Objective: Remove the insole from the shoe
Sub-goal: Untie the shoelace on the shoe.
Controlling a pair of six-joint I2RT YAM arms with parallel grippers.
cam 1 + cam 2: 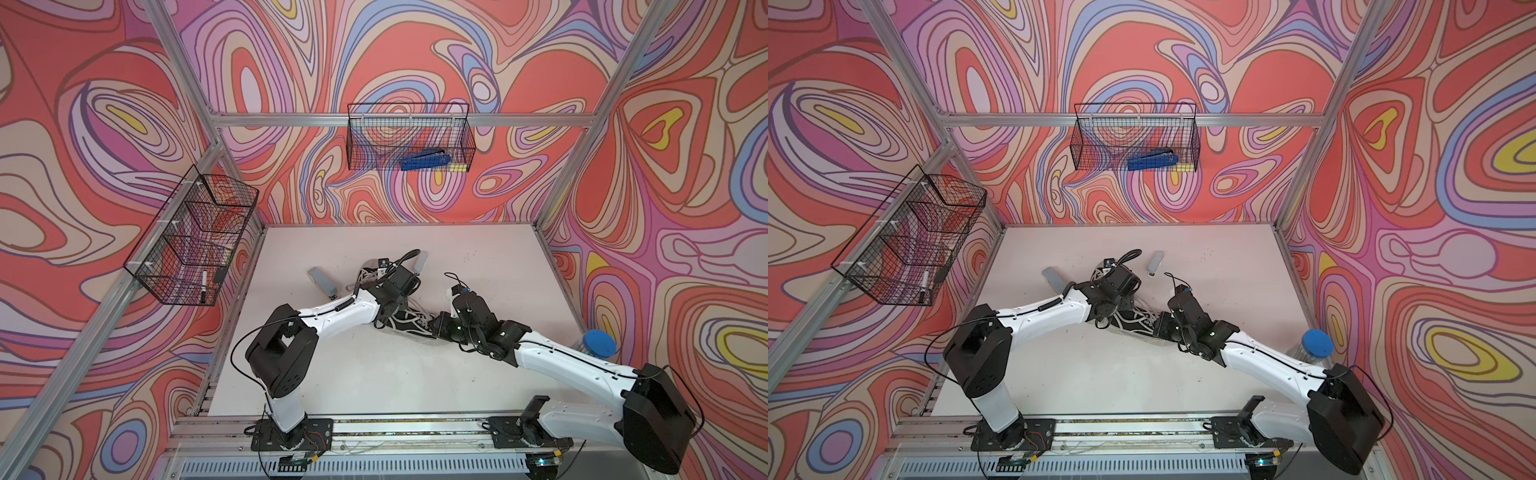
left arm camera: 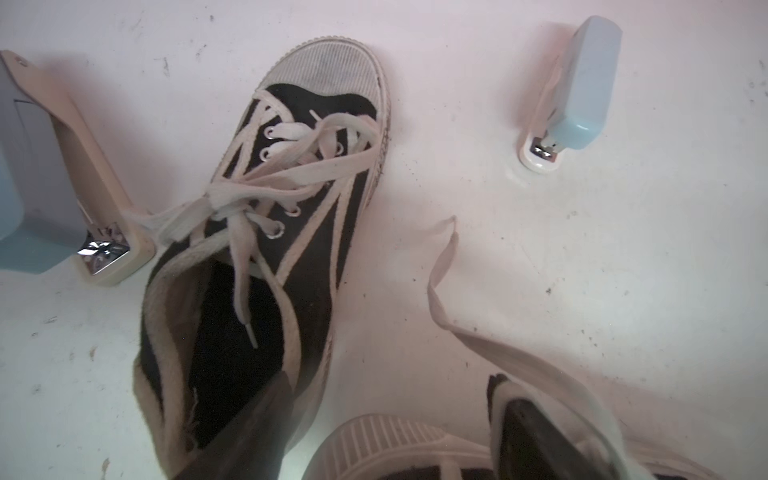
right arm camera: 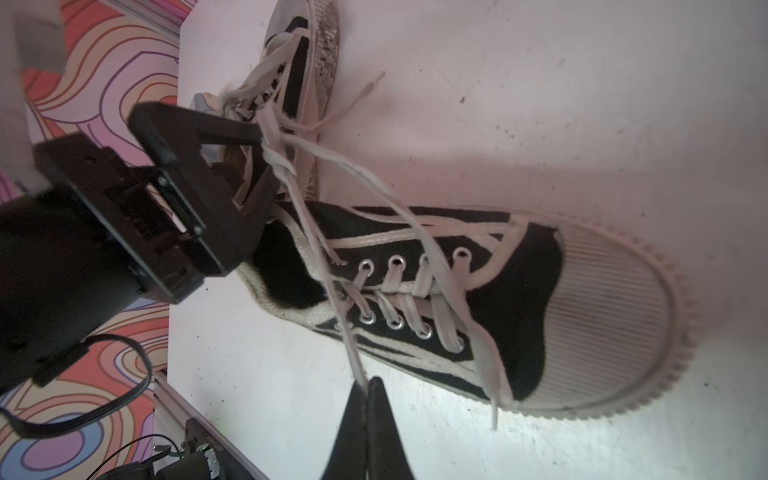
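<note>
Right wrist view shows the nearest thing first: the right gripper (image 3: 366,390) is pinched tight on a lace (image 3: 351,353). The lace runs up over the near shoe (image 3: 519,299) to a tangle beside the left gripper (image 3: 259,166), whose jaws stand wide with nothing clamped between them. The near shoe lies about the middle of the table (image 1: 374,374), toe toward the right edge. The far shoe (image 2: 320,232) lies just behind it, toe toward the far edge. One finger (image 2: 253,428) of the left gripper appears to dip into that shoe's mouth (image 2: 224,340), though blur leaves this unsure. The insole cannot be seen; I judge it lies inside, on the dark floor of the shoe. The step in hand looks like work on the laces, before the reach for it. Hold the lace taut so the mouth is clear and the shoe cannot slide. Slip one finger down the heel wall and under the insole's edge, close on the insole alone, not the collar or a lace, then peel it out heel first, slowly. Counted: two shoes; two pale blue staplers (image 1: 1054,278) flanking the far shoe, the second stapler (image 1: 1156,262) nearer the far edge; one blue-lidded jar (image 1: 598,343) at the right edge; two wire baskets (image 1: 361,141) on the walls, the side basket (image 1: 166,253) holding one marker (image 1: 203,286), the back one holding one dark blue stapler (image 1: 424,160).
</note>
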